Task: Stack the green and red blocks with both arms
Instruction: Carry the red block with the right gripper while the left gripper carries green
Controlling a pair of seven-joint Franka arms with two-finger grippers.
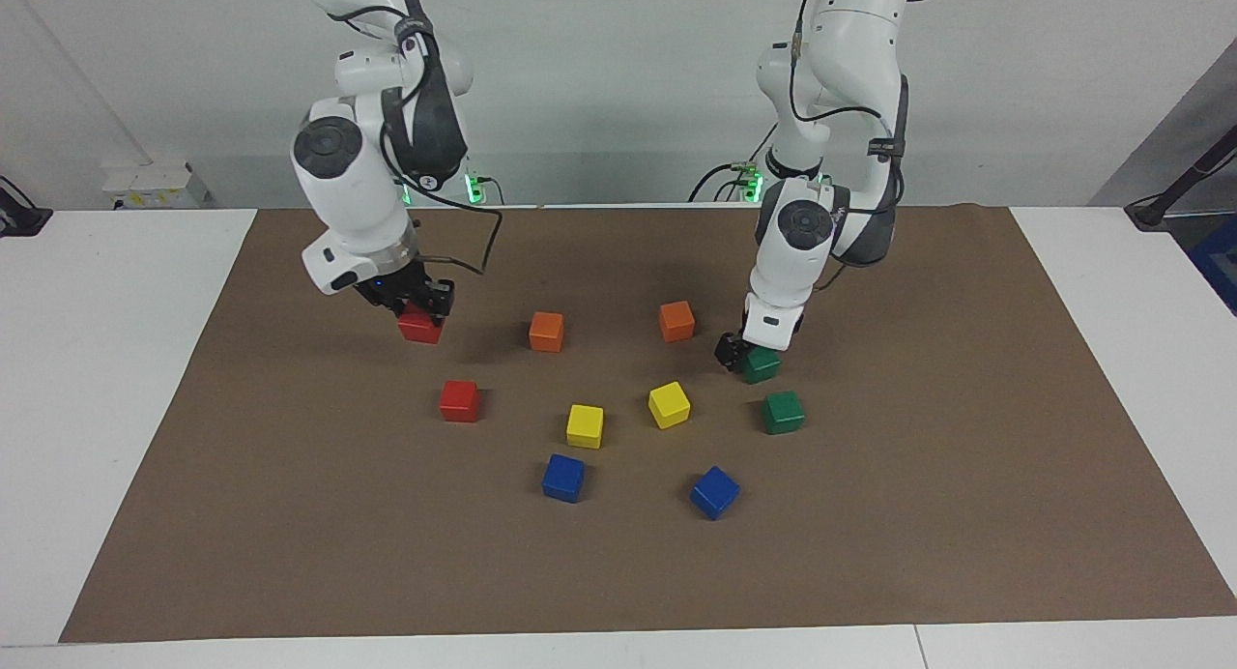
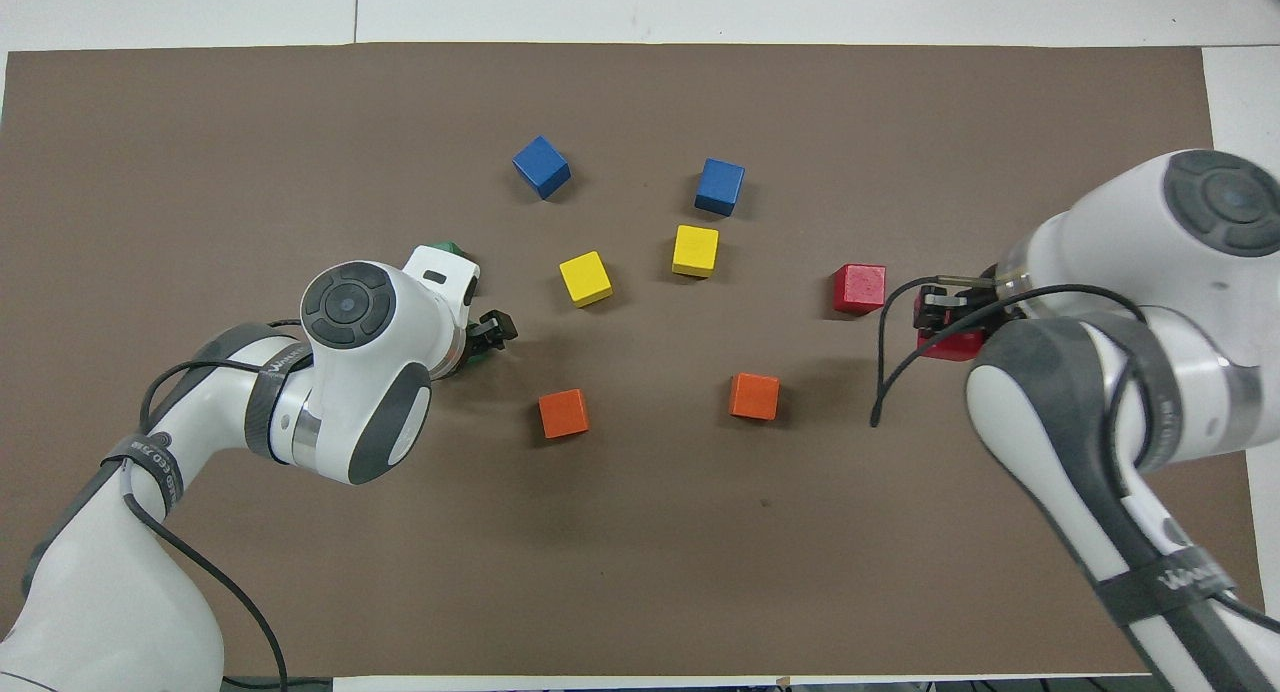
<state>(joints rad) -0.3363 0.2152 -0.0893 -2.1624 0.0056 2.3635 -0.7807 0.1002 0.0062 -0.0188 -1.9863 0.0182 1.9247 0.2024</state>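
Facing view: right gripper (image 1: 417,313) clamped on a red block (image 1: 421,327), which is well clear of the mat (image 1: 870,514); second red block (image 1: 460,400) lies farther from the robots, slightly toward table centre. Left gripper (image 1: 744,353) open and lowered over a green block (image 1: 762,364); second green block (image 1: 783,412) sits just beside it, farther from the robots (short carry, I judge). Overhead view: the left arm hides most of both green blocks; only a sliver of the far one (image 2: 447,247) shows. Right gripper (image 2: 942,317) holds its red block (image 2: 950,345) near the free red one (image 2: 860,288). No containers present.
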